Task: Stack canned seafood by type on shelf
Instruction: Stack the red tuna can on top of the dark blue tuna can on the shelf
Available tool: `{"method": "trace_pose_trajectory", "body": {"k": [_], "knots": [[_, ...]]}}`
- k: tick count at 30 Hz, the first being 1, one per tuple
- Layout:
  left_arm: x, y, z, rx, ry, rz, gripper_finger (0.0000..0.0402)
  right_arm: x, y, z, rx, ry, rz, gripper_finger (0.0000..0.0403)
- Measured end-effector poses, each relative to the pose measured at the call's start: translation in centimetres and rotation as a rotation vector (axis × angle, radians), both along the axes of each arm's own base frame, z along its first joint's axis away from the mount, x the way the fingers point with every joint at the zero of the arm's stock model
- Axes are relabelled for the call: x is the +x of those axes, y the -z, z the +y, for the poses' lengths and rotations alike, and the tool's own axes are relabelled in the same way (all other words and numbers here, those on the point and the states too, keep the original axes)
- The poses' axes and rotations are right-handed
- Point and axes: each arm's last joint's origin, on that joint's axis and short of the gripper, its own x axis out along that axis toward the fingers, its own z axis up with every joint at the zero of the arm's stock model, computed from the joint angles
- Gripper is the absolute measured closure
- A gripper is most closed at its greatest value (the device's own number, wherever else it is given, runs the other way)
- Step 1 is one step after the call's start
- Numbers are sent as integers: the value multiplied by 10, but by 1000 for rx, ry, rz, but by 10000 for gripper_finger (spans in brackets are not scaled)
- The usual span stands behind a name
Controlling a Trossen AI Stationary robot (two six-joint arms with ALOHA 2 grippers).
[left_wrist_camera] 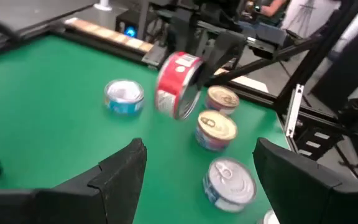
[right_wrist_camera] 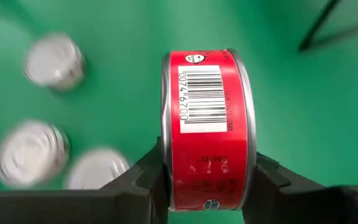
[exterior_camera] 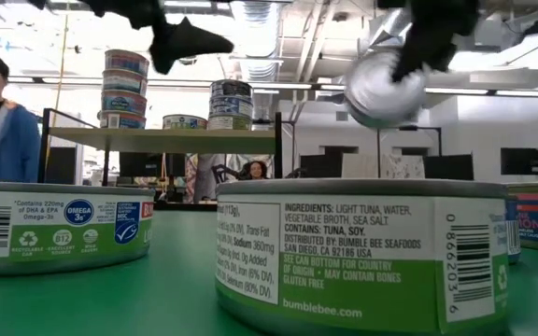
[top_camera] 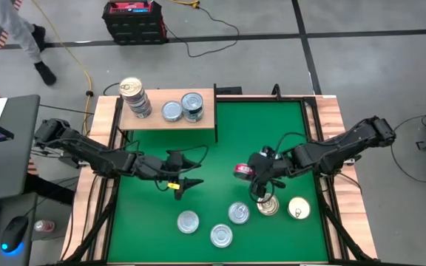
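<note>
Two fingers of the right gripper [right_wrist_camera: 205, 177] clamp a red tin [right_wrist_camera: 207, 127] on edge above the green mat [top_camera: 272, 133], lids facing sideways, loose tins [top_camera: 239, 213] below, while the left gripper [top_camera: 187, 182] hangs open near the shelf [top_camera: 198, 124].

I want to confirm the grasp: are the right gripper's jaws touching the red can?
Touching. In the right wrist view the right gripper has one jaw pressed against each flat face of the red can, which is held on edge above the green mat.
</note>
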Motion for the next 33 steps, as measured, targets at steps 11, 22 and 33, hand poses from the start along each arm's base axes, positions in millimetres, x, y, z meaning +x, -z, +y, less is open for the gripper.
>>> {"method": "trace_pose_trajectory", "body": {"k": [11,22,33], "knots": [[55,-3,-1,114,8,34,116,19,-27,-2,-46,-68,-237,238],[68,-4,6,107,-36,31,116,20,-39,2,-64,-94,-268,238],[63,-16,9,112,-75,-5,116,20,-42,6,-42,-136,-273,237]]}}
